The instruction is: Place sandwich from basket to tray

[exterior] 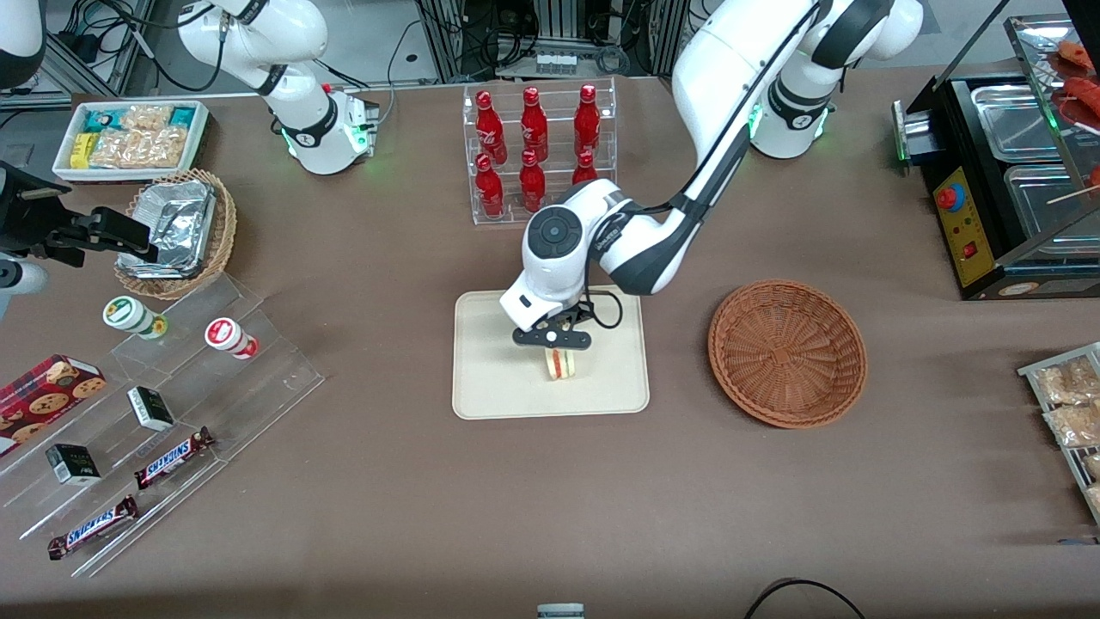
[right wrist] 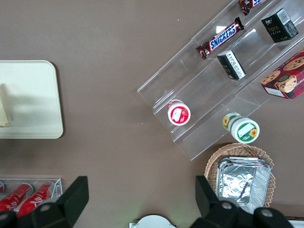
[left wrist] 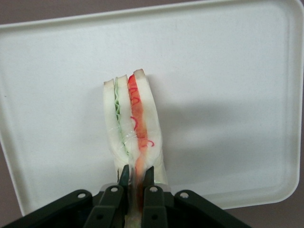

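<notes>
The sandwich (exterior: pixel 563 364) (left wrist: pixel 134 128) is a pale bread wedge with green and orange-red filling, standing over the middle of the cream-white tray (exterior: pixel 490 378) (left wrist: pixel 228 71). My left gripper (exterior: pixel 554 341) (left wrist: pixel 136 175) is right above it, shut on the sandwich, its dark fingers pinching the filling edge. Whether the sandwich rests on the tray or hangs just above it I cannot tell. The reddish-brown wicker basket (exterior: pixel 787 352) lies beside the tray toward the working arm's end, with nothing in it.
A clear rack of red bottles (exterior: pixel 537 146) stands farther from the front camera than the tray. Toward the parked arm's end are a clear stepped stand with snacks (exterior: pixel 163 430), a tan basket of foil containers (exterior: pixel 179 230) and a white bin of packets (exterior: pixel 131 137).
</notes>
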Controlling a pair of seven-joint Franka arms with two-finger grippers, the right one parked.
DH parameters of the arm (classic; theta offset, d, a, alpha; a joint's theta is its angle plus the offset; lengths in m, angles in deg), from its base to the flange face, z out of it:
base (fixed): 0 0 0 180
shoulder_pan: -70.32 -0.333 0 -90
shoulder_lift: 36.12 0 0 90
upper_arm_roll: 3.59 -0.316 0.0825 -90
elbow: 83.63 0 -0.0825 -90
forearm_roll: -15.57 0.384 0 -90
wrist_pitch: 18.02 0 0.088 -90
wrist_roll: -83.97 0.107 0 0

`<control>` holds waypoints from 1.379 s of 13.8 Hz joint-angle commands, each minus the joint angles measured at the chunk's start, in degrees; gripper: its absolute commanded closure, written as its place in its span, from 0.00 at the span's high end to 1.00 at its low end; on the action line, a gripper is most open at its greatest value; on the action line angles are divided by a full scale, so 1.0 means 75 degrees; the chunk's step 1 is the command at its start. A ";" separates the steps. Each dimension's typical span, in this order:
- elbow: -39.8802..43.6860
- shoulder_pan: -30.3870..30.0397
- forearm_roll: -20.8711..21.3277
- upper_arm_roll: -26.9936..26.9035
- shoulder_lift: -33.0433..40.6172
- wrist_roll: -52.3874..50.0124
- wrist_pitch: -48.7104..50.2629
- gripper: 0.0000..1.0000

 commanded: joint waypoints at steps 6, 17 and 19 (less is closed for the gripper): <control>0.0317 0.0170 0.0210 -0.0099 -0.0209 0.0004 -0.0095 0.99; 0.0037 -0.1140 -0.0071 -0.0146 0.2355 -0.0641 0.2128 0.99; -0.0278 -0.1668 -0.0071 -0.0146 0.3011 -0.0582 0.2493 0.99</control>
